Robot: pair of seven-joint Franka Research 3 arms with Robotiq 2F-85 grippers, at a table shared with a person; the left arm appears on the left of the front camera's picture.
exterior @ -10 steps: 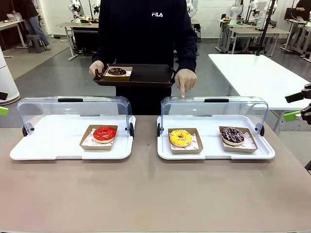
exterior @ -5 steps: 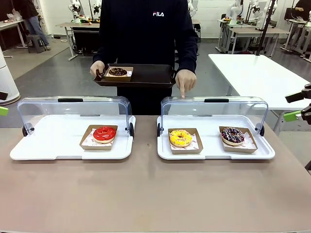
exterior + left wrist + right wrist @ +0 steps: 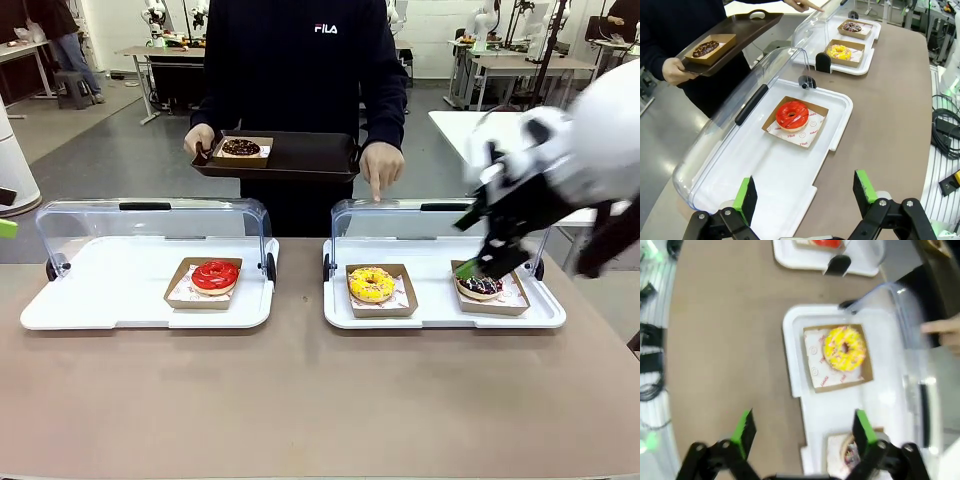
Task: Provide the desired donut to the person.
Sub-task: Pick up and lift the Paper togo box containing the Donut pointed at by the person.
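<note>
The right tool (image 3: 804, 431) has swung over the right tray (image 3: 440, 318), jaws apart; left tool (image 3: 805, 192) apart too. The hand (image 3: 381, 166) points at the yellow donut (image 3: 371, 284) in that tray's left carton (image 3: 403, 304): soft, sticky; likely best gripped by carton rim.

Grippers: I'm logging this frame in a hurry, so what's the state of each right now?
Left gripper: open, holding nothing.
Right gripper: open, holding nothing.

White arm (image 3: 608, 120), black green-padded fingers (image 3: 744, 429)
</note>
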